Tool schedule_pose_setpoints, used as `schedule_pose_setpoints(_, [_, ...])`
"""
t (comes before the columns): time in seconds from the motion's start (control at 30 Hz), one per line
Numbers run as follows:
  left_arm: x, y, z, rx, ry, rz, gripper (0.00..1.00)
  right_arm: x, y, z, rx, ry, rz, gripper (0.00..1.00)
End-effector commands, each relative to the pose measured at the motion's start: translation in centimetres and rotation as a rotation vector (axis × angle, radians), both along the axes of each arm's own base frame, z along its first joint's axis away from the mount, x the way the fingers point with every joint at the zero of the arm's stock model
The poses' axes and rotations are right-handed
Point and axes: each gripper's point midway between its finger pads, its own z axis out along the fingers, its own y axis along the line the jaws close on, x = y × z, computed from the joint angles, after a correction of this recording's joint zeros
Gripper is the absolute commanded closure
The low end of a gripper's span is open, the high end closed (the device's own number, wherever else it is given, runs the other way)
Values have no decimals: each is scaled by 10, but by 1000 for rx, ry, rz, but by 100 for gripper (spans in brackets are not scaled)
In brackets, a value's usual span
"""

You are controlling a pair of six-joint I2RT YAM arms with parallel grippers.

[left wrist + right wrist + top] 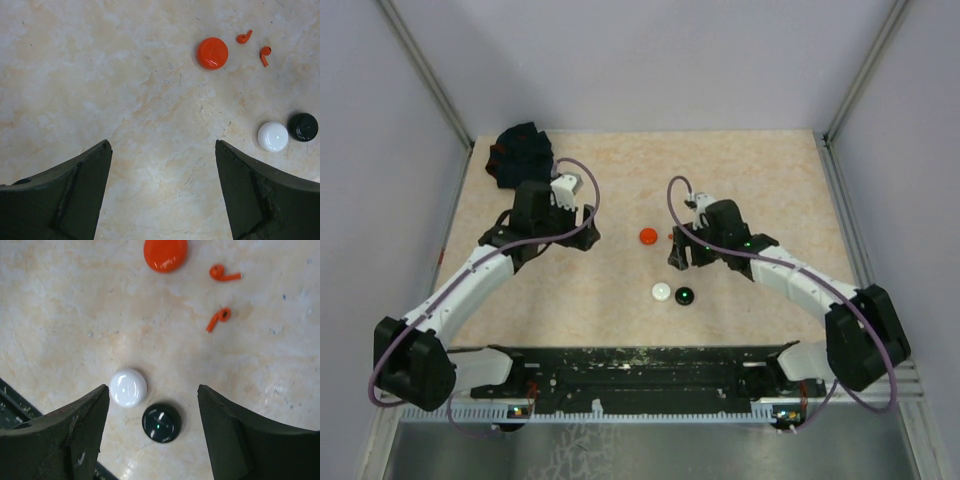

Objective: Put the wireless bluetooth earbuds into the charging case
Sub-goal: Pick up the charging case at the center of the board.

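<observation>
Two small red earbuds point(223, 273) point(218, 318) lie loose on the marbled tabletop, just right of a round red case point(165, 253). The left wrist view shows the same two earbuds point(244, 37) point(265, 54) beside the red case point(212, 52). A white case point(128, 387) and a black case point(161, 423) lie side by side with their lids shut. My right gripper point(152, 388) hovers open just beyond that pair, with neither case between its fingers and both untouched. My left gripper point(162, 145) stands open over bare table, well left of the cases.
A black fabric bundle point(520, 152) lies at the far left corner of the table. From above, the red case point(648, 236), white case point(662, 291) and black case point(684, 296) sit mid-table between the arms. Walls close in the table on three sides.
</observation>
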Motion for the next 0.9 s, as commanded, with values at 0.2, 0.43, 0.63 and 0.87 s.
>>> schedule_pose_setpoints(0.2, [4, 6, -6, -63, 47, 32, 12, 89, 61, 19, -163, -323, 121, 30])
schedule_pose_setpoints(0.43, [5, 6, -12, -64, 81, 33, 12, 115, 82, -22, -264, -303, 147, 37])
schedule_pose_setpoints(0.63, [5, 5, -14, -74, 97, 28, 12, 122, 96, -39, -281, -304, 178, 40])
schedule_pose_setpoints(0.87, [5, 6, -14, -82, 105, 29, 12, 129, 95, -61, -331, -286, 169, 42])
